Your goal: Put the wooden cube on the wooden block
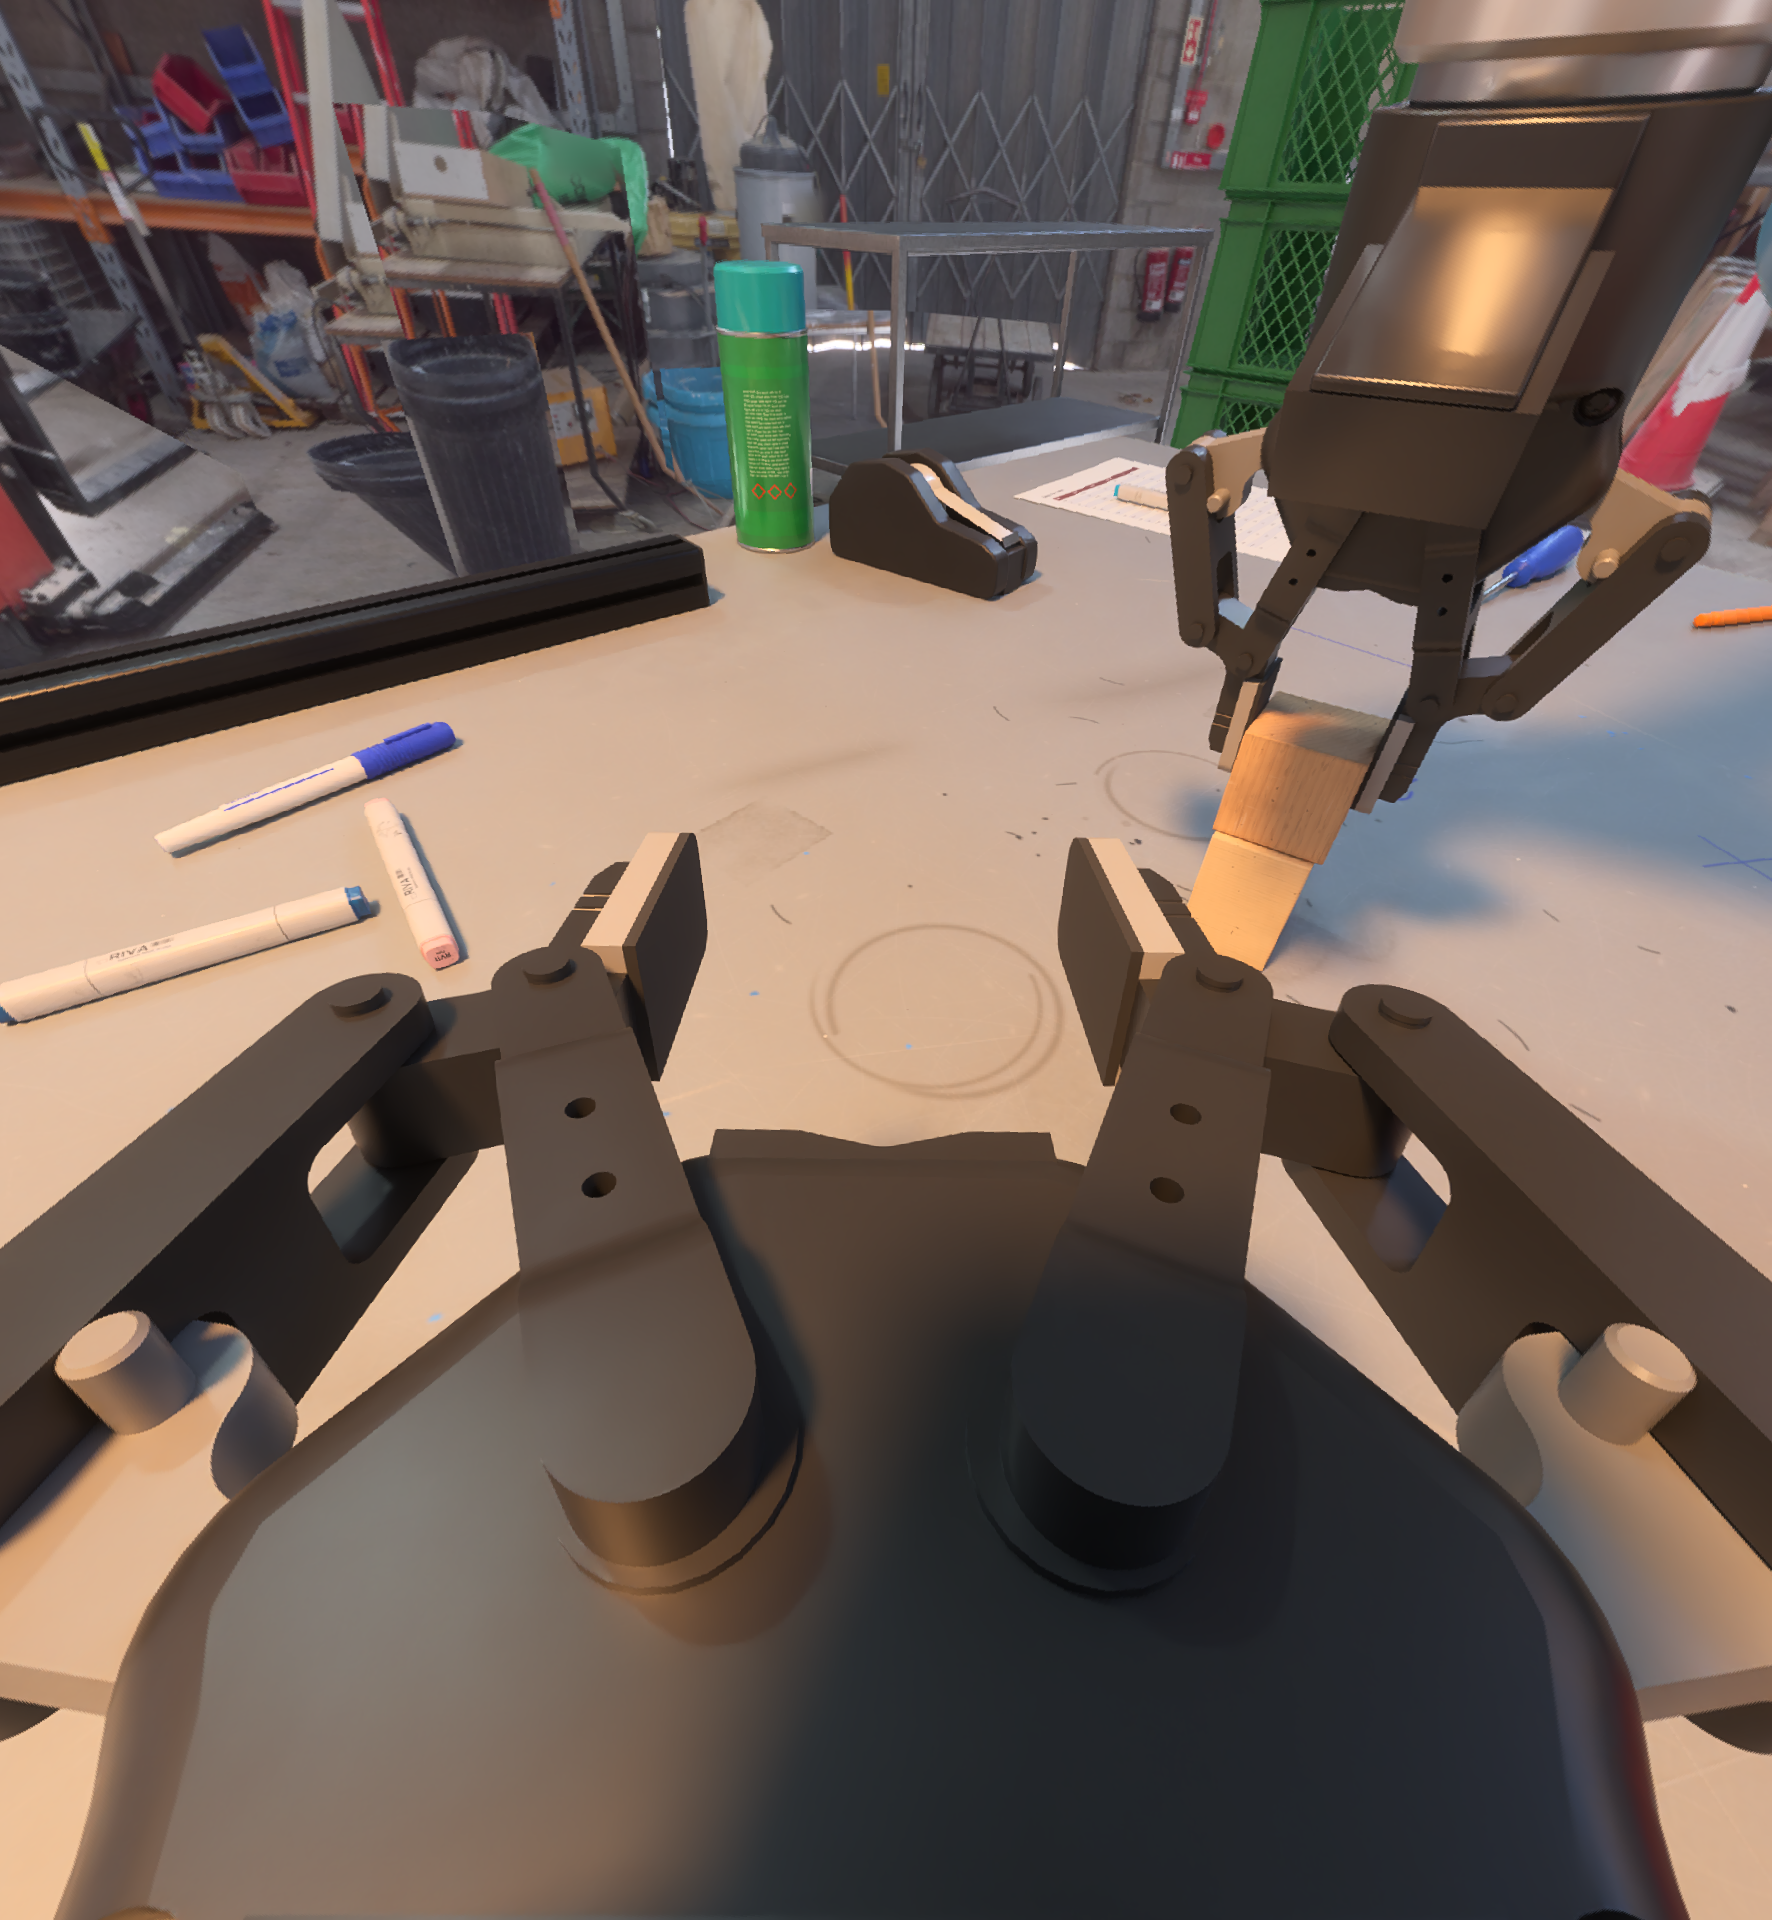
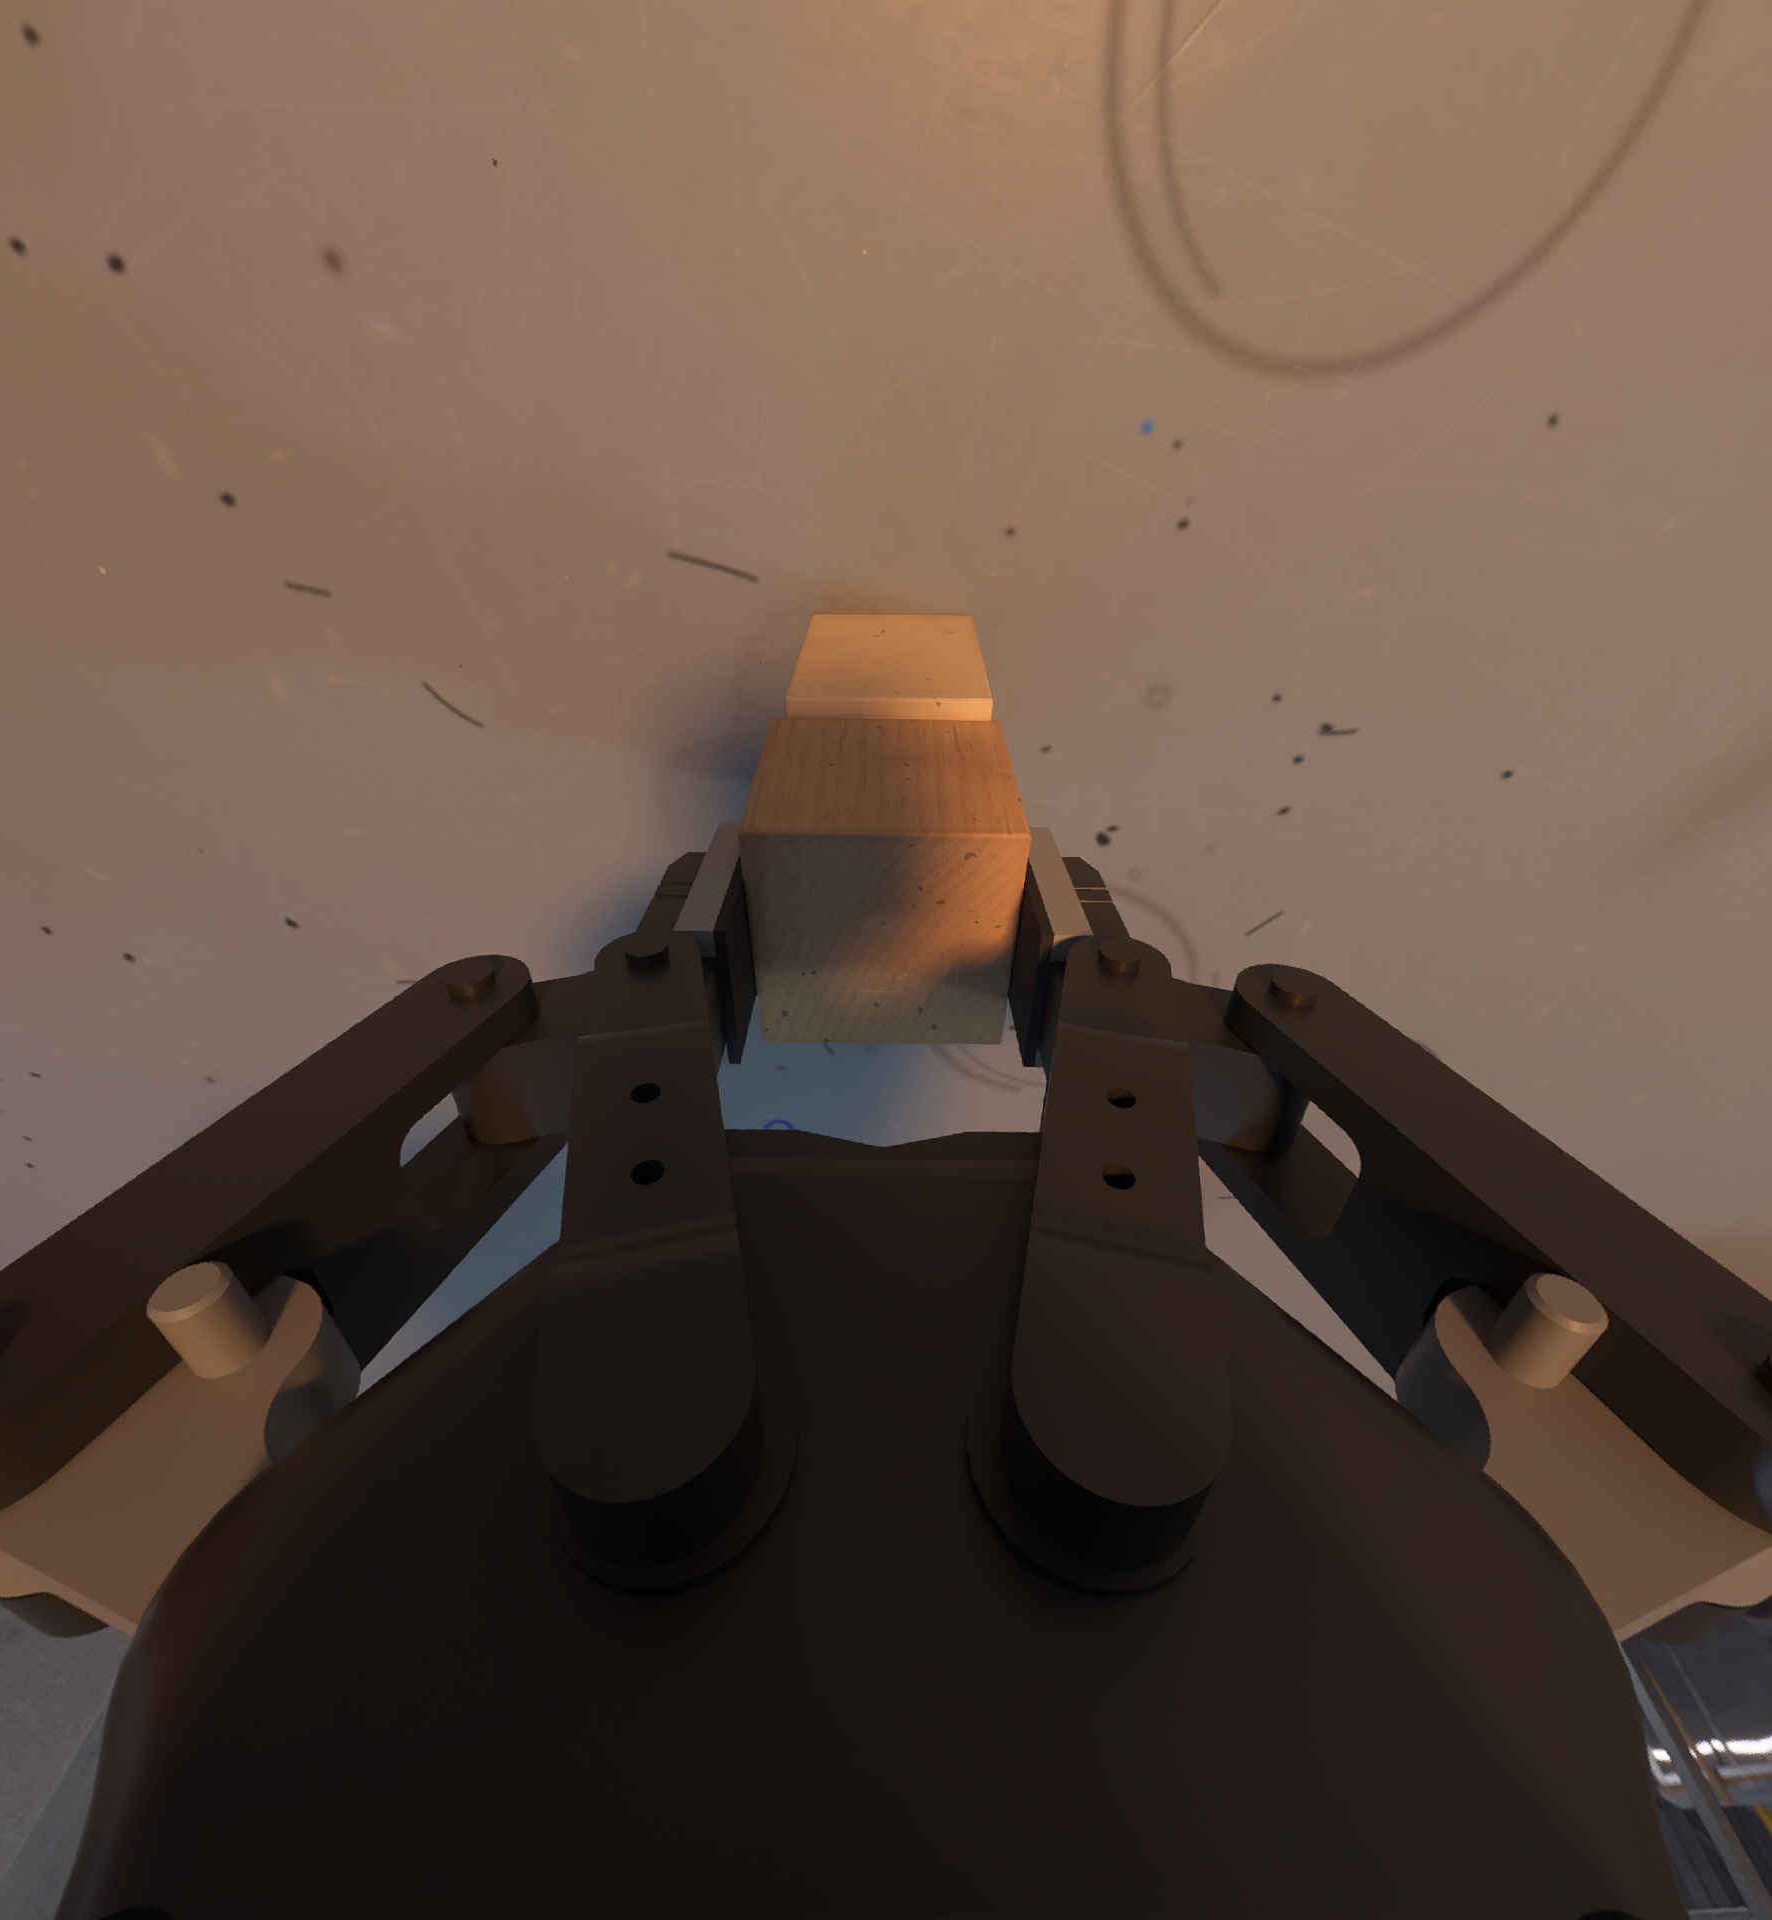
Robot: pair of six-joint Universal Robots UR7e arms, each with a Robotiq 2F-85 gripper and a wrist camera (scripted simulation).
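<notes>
the right gripper (image 2: 882, 935) has its jaws pressed against two opposite sides of the wooden cube (image 2: 882, 935), one pad flat on each side, so the cube sits squarely between them. just past the fingertips, the wooden block (image 2: 890, 670) stands on the table (image 2: 342, 416), paler than the cube. in the left wrist view the same right gripper (image 1: 1308, 758) comes down from above, and the wooden cube (image 1: 1282, 784) in its jaws rests on or hangs just over the top of the wooden block (image 1: 1251, 899); whether the two touch cannot be told, though no gap shows between them. the cube looks roughly lined up over the block.

the left gripper (image 1: 882, 935) has its jaws spread wide with nothing between them, only bare table (image 1: 913, 675) and a faint ring mark. the block and cube stand just beyond its right finger, partly hidden behind that finger's tip. off beyond its left finger lie three markers: a blue-capped marker (image 1: 305, 787), a pink-tipped marker (image 1: 410, 883) and a blue-tipped marker (image 1: 175, 954). well ahead of the open jaws stand a green spray can (image 1: 762, 410) and a black tape dispenser (image 1: 929, 525), side by side.
</notes>
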